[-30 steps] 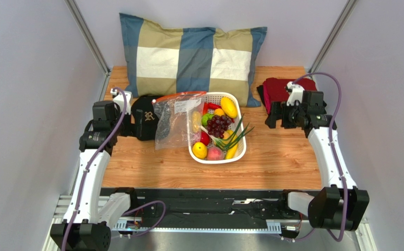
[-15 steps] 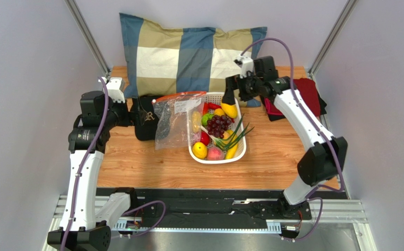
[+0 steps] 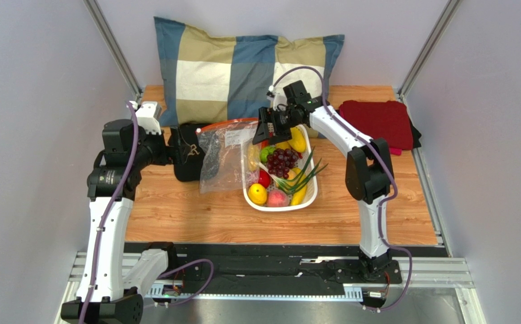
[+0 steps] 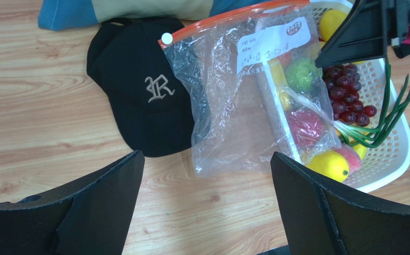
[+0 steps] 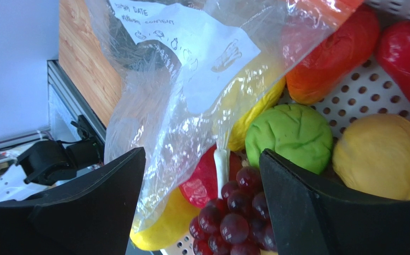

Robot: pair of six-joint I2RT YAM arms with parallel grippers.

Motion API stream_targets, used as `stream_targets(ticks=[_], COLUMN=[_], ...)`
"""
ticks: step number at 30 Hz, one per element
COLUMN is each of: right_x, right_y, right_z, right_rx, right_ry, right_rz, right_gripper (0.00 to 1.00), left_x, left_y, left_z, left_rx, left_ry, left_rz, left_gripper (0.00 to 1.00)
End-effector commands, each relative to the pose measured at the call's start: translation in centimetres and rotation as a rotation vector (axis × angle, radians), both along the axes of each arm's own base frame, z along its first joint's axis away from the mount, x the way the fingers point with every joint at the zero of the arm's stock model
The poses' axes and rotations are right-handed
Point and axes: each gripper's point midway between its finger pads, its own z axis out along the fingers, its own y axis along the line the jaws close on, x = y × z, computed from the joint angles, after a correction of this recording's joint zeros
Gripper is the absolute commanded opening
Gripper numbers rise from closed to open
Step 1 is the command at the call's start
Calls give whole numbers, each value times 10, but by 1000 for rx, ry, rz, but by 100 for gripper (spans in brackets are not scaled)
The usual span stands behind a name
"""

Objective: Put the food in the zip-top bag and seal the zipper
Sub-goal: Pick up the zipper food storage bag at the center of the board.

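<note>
Clear zip-top bag (image 4: 228,106) drapes over basket (image 4: 390,154) — veiling, seemingly, a red fruit (image 4: 305,127).

1 zip-top bag (image 4: 233,106), 1 basket (image 4: 393,154), 1 black cap (image 4: 138,101) and 1 pillow (image 3: 243,74) are counted. 1 grape bunch (image 4: 348,93) and 1 red cloth (image 3: 378,121) are noted.

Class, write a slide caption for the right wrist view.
Open right hand hovers over purple grapes and a green fruit, beside the clear zip-top bag.

Zip-top bag (image 3: 224,160) against fruit basket (image 3: 312,192), right arm (image 3: 334,131) above them
</note>
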Motion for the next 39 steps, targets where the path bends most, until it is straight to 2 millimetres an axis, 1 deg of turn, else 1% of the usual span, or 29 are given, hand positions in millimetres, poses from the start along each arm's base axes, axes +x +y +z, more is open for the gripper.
stream_targets(ticks=[1,5,8,9,11,13,14,15,16,17,18,19,20,21,22,23,24,25,26,27,29,31,33,34,35,36,37,38,39], right_x=[4,4,5,4,3,-1,-5,-7,-7,-13,-16,-15,-23,-24,-23,-22,-32,-32,-29,-43,-43,-58,-68,-80,-84,-86,-87,-94,-97], right_y=[30,42,46,48,48,48,45,44,40,35,30,24,11,3,-7,-24,-37,-50,-70,-86,-114,-142,-163,-179,-188,-197,-214,-226,-236], right_z=[23,17,18,20,34,51,74,87,101,132,149,163,190,206,218,231,259,271,276,299,295,295,290,280,275,269,262,248,239], right_rx=[112,138,162,168,187,206,226,236,239,254,255,242,236,228,208,190,199,181,144,138,61,-49,-167,-239,-288,-342,-445,-506,-564], right_ry=[5,26,47,47,25,-2,-46,-75,-127,-202,-254,-315,-419,-478,-537,-594,-664,-709,-751,-824,-872,-971,-1070,-1090,-1106,-1119,-1143,-1143,-1147], right_rz=[31,39,42,48,58,74,80,84,89,96,98,84,97,88,70,54,39,7,-23,-48,-97,-125,-104,-119,-121,-118,-132,-133,-139], right_gripper=[81,68,41,22,0,0,0,0,0,0,0,0,0,0,0,0,0,0,0,0,0,0,0,0,0,0,0,0,0], left_x=[1,0,1,1,1,0,0,-1,-2,-2,-5,-7,-8,-10,-14,-12,-14,-18,-15,-15,-11,-6,7,11,15,19,21,30,29], left_y=[-2,-3,-3,-3,-2,-3,-4,-5,-6,-7,-8,-12,-13,-15,-21,-24,-28,-34,-39,-43,-53,-60,-67,-67,-83,-89,-97,-104,-121], left_z=[4,3,1,1,5,14,18,24,39,46,53,70,78,85,104,110,115,131,133,140,146,154,151,156,150,151,151,143,141], left_rx=[-27,-35,-40,-46,-48,-56,-64,-68,-73,-78,-83,-93,-102,-110,-125,-143,-160,-182,-213,-227,-275,-297,-302,-300,-305,-305,-307,-318,-326], left_ry=[-23,-16,-9,-6,-8,-15,-19,-23,-56,-67,-75,-112,-122,-132,-171,-169,-166,-191,-174,-186,-180,-193,-173,-182,-155,-156,-153,-122,-112], left_rz=[1,1,7,10,18,23,23,18,10,6,2,-16,-19,-29,-61,-72,-88,-120,-136,-158,-208,-257,-283,-287,-340,-356,-376,-385,-433], left_gripper=[99,99,99,99,99,99,99,99,99,99,99,99,99,99,99,99,99,99,99,99,99,99,99,99,99,99,99,99,99])
